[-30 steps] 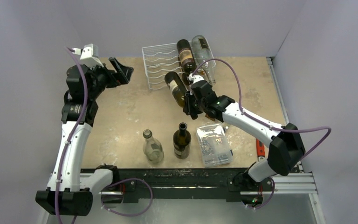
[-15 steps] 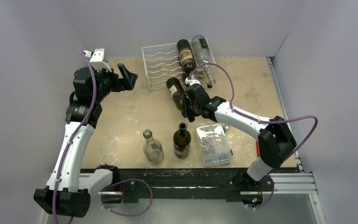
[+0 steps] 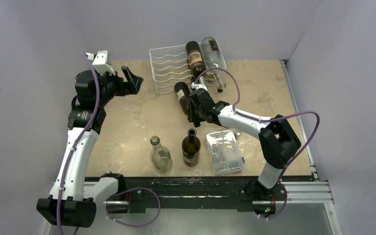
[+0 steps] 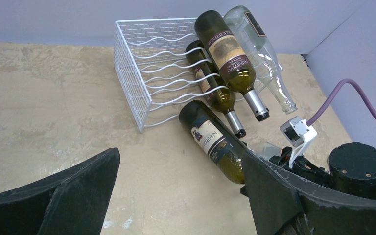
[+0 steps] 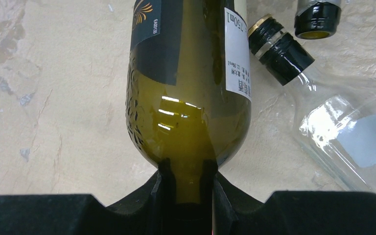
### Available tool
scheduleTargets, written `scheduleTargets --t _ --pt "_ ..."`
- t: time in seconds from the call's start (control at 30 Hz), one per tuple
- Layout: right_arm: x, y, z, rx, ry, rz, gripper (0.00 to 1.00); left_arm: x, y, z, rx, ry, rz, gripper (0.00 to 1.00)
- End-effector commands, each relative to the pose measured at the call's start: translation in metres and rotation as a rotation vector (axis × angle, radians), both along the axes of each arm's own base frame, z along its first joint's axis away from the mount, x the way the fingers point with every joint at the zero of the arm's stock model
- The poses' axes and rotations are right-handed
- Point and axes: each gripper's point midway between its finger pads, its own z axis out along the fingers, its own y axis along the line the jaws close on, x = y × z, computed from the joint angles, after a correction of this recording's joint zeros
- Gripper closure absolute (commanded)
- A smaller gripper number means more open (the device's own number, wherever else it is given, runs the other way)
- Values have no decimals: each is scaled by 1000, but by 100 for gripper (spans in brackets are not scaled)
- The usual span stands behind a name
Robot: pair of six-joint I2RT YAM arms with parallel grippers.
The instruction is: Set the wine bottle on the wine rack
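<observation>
Leftmost, your left tool (image 3: 133, 78) hangs above the counter (image 3: 127, 117) with its fingers spread wide and nothing between them, near the left side of the rack (image 3: 165, 68) but apart from it. The rack is white wire, standing at the back of the counter; three more bottles (image 3: 195, 58) lie in its right-hand cradles, necks toward you. Just right of it, the bottle (image 3: 181, 95) is dark green glass with a label, held at a slant above the counter, its base at the rack's lower front corner; whether glass touches wire you cannot tell. Light passes through it, so it is probably empty, yet expect thick glass: rigid, smooth, slippery, breakable, with most weight toward the base. Gripped only at the thin end, it will likely want to droop or twist, so the neck close under the shoulder is the sensible hold. Your right tool (image 5: 186, 182) is closed snugly on exactly that spot, one finger each side of the neck, parted only as wide as the neck itself.
</observation>
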Motion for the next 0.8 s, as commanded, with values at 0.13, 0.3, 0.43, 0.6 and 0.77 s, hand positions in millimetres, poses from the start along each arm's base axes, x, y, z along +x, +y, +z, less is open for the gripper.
scheduleTargets --t 0.13,0.3,0.43,0.6,0.77 --pt "57 22 87 194 -294 -113 100 3 7 16 -55 -40 0 7" --pt "70 24 88 207 -328 -157 100 6 8 16 -72 -35 -3 7" --pt "85 29 87 217 -364 -181 100 8 8 13 -75 -27 -5 8" --pt "101 35 77 204 -401 -187 100 7 7 13 -78 -29 -7 8" --pt "118 40 70 197 -451 -207 100 12 15 15 -116 -20 5 8"
